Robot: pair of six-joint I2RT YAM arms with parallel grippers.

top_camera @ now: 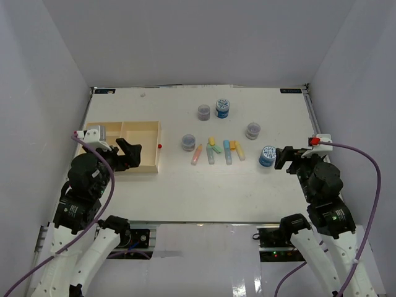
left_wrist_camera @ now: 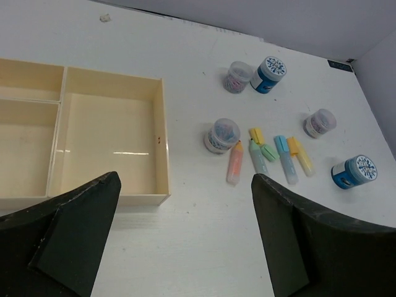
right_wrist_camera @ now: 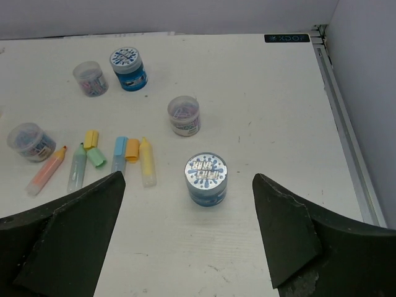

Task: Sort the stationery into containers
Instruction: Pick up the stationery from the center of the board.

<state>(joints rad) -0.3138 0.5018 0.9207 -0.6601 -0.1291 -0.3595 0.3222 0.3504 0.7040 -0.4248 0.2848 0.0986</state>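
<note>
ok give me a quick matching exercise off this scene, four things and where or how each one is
Things
1. wooden tray
2. pink stick
3. nearer blue-lidded jar
4. left gripper

Place or state
A. leftmost of the sticks
B. open, holding nothing
C. on the left side of the table
D. just ahead of the right gripper

Pairs: 1-C, 2-A, 3-D, 4-B
</note>
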